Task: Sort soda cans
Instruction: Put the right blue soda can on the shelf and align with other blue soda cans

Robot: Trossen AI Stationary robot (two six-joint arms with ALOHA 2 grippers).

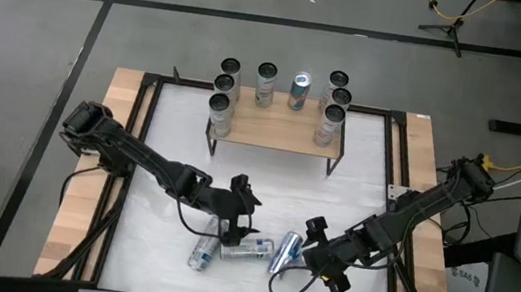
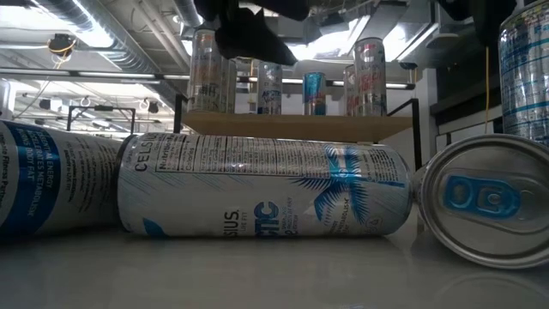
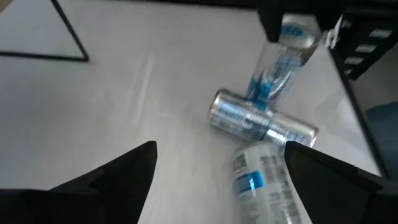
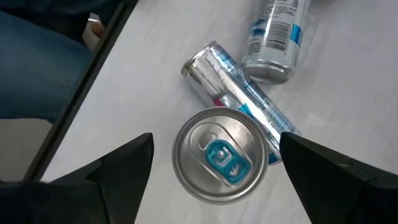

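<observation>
Three slim silver soda cans with blue marks lie on their sides near the table's front: a left can, a middle can and a right can. Several more cans stand upright on a wooden riser at the far side. My left gripper is open above and just beyond the middle can. My right gripper is open at the right can's top end; its fingers hover above the can without touching it.
The lying cans touch or cross one another, the middle one between the other two. The black frame rails run along the table's sides. A person's leg in blue cloth shows beyond the table's front edge. Bare white table lies between riser and cans.
</observation>
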